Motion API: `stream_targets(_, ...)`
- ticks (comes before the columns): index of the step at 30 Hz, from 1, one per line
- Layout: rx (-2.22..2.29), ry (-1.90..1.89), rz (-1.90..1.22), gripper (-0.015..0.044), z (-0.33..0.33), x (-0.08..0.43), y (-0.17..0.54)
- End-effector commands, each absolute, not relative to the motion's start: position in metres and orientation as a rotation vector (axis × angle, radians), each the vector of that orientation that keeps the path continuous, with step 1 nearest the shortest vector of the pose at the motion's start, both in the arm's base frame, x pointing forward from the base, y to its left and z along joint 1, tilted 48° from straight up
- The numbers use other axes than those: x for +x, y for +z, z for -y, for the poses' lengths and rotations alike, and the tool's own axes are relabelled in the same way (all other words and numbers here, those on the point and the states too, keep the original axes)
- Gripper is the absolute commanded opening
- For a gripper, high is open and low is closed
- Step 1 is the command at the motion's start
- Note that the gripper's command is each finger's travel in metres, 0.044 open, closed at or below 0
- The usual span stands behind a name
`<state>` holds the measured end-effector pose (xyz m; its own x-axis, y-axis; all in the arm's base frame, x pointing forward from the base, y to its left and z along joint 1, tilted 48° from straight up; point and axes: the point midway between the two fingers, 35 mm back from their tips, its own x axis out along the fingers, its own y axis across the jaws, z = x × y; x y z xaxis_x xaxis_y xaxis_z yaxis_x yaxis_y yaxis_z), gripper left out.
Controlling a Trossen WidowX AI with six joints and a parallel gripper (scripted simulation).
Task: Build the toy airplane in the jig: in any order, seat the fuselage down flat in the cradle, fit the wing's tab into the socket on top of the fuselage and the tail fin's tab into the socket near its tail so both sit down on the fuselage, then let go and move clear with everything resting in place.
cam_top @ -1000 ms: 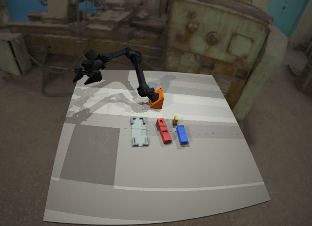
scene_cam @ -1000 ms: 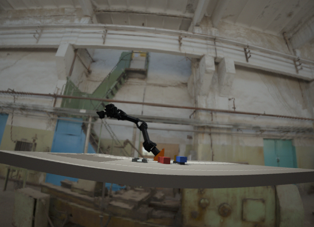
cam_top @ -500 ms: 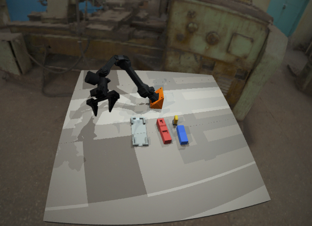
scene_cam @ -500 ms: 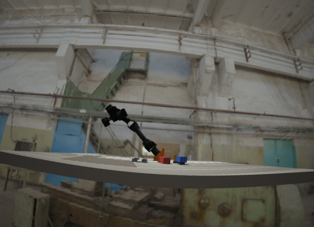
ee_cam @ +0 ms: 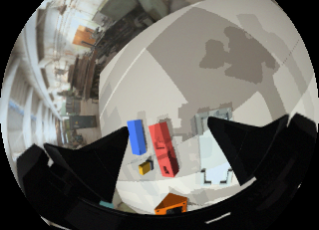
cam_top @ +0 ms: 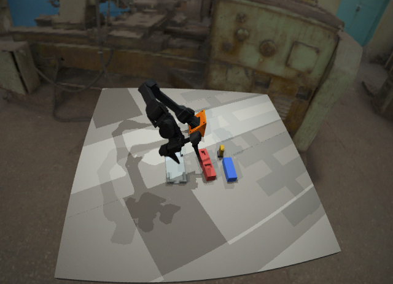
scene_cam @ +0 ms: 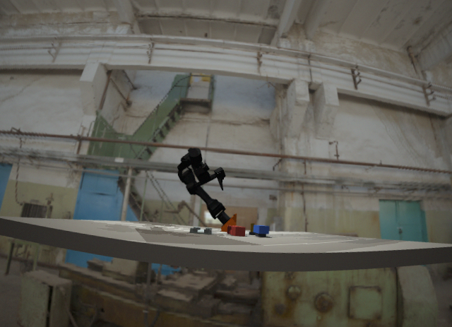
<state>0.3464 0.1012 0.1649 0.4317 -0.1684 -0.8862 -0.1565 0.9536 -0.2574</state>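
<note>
The red fuselage lies on the table with its sockets facing up, beside the pale grey jig. The jig's cradle holds nothing that I can see; the arm partly hides its rear end in the top view. The blue wing lies on the far side of the fuselage from the jig. The small yellow tail fin stands near the wing's rear end. My gripper is open and empty, pointing down high above the parts.
The orange arm base stands behind the jig and parts. The table's front edge lies well in front of them. Shadows of the arm fall on the table left of and in front of the jig.
</note>
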Motion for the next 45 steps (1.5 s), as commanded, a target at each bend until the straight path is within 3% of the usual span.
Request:
stream_targets(1, -0.461, -0.109, -1.324, 0.0440, -0.124, 0.317, 0.110)
stream_targets(9, -0.887, -0.388, -1.455, 0.0440, -0.144, 0.254, 0.043)
stream_targets(45, -0.896, -0.397, -1.451, 0.0440, -0.081, 0.266, -0.017)
